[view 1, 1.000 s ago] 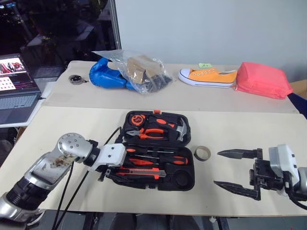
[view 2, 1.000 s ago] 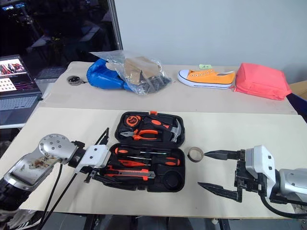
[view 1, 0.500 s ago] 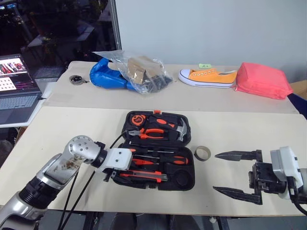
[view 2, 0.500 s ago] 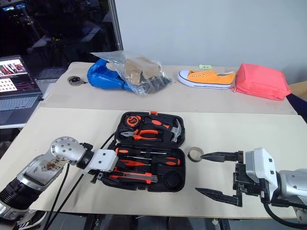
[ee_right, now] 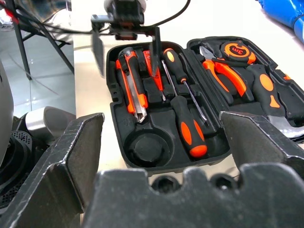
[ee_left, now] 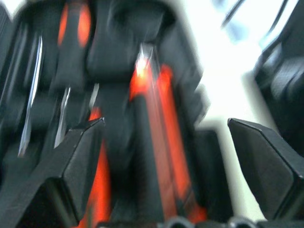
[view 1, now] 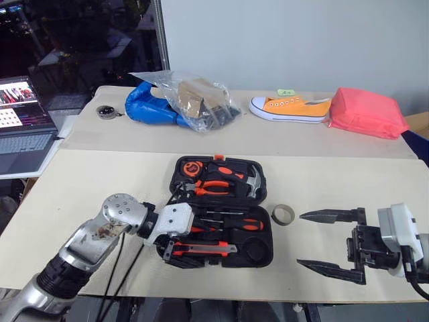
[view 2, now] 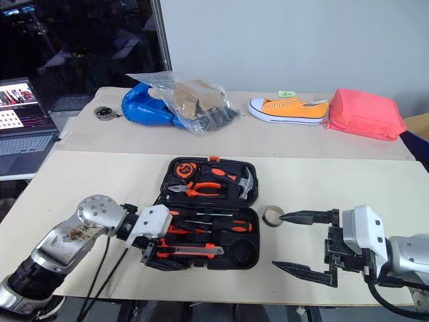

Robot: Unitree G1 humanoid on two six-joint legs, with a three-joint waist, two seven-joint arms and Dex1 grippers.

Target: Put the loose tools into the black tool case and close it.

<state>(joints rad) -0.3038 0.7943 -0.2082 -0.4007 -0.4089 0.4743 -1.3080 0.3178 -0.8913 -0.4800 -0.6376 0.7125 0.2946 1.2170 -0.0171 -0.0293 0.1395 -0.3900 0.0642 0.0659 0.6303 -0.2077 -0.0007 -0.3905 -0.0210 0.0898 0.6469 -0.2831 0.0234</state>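
Left eye view: tools nearly packed.
Black tool case (view 1: 258, 255) lies open; utility knife (view 1: 203, 249) inside. Tape roll (view 1: 282, 215) waits at 3 o'clock. Left gripper (view 1: 179, 253), right gripper (view 1: 328, 243) wide, empty.

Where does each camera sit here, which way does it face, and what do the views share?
Head views: look down over the table; both arms show.
Left wrist view: looks along the open left gripper at the utility knife.
Right wrist view: looks past the open right gripper into the case.
Shared: the open case, the knife in it.
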